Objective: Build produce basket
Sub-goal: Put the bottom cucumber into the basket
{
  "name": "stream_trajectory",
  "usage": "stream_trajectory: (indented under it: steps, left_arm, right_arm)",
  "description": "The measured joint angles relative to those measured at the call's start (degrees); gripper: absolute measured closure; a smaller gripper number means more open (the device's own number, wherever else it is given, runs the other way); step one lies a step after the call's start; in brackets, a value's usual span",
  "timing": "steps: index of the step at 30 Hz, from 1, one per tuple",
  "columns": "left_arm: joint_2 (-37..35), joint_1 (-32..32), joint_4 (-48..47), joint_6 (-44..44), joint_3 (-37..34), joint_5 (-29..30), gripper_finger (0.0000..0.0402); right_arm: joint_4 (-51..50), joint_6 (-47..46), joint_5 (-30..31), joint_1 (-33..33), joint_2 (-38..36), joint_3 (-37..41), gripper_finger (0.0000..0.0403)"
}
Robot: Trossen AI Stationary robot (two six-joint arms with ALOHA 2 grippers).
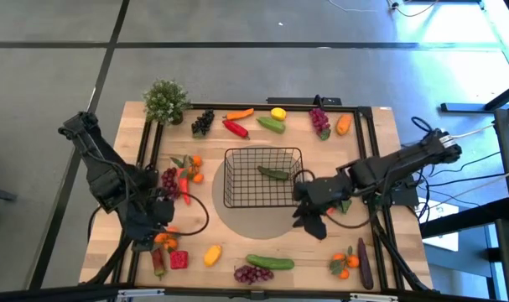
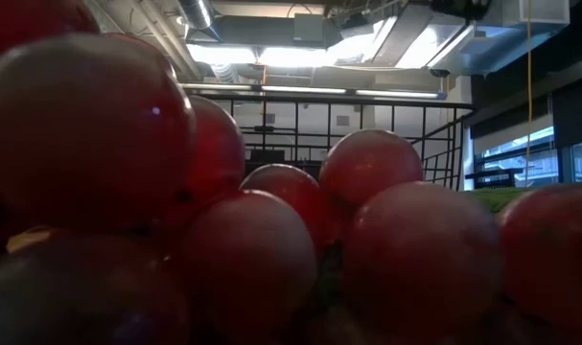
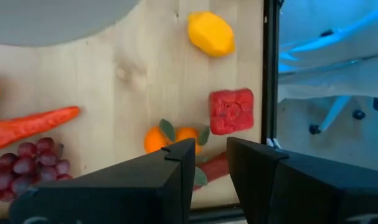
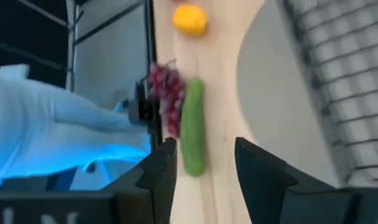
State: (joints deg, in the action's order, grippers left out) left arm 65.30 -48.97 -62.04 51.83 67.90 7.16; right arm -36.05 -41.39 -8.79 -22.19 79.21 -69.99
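wooden table (image 1: 380, 143): basket (image 1: 263, 176) on grey mat (image 1: 262, 225) mid-frame, produce (image 1: 269, 262) scattered around, potted plant (image 1: 166, 101) upper left

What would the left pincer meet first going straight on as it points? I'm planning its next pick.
Probably the oranges with green leaves, lying just ahead of the open left pincer. A red piece shows in the gap too, so depth leaves this uncertain.
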Motion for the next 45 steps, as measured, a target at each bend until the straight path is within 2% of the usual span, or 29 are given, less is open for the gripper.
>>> stream_trajectory:
  steps: [7,15,20,29,38,45]
  left_arm:
    - [0.0,0.0,-0.1,0.0,0.0,2.7,0.0321]
    - [0.0,0.1,-0.1,0.1,0.0,6.1,0.0321]
    - [0.0,0.1,-0.1,0.4,0.0,7.1,0.0321]
    - [0.0,0.1,-0.1,0.5,0.0,7.4,0.0321]
    - [0.0,0.1,-0.1,0.6,0.0,7.6,0.0321]
    - [0.0,0.1,0.0,0.6,0.0,7.6,0.0321]
  right_arm:
    - [5.9,4.1,-1.6,-5.3,3.2,4.1,0.0254]
    - [10.2,4.9,1.7,-10.8,11.3,4.0,0.0254]
    - [11.3,4.8,4.6,-12.7,18.3,1.1,0.0254]
    - [10.9,5.6,5.2,-13.4,27.4,-4.0,0.0254]
    - [11.3,1.2,4.6,-13.4,30.9,-4.7,0.0254]
    - [10.9,1.2,3.1,-13.4,32.8,-4.6,0.0254]
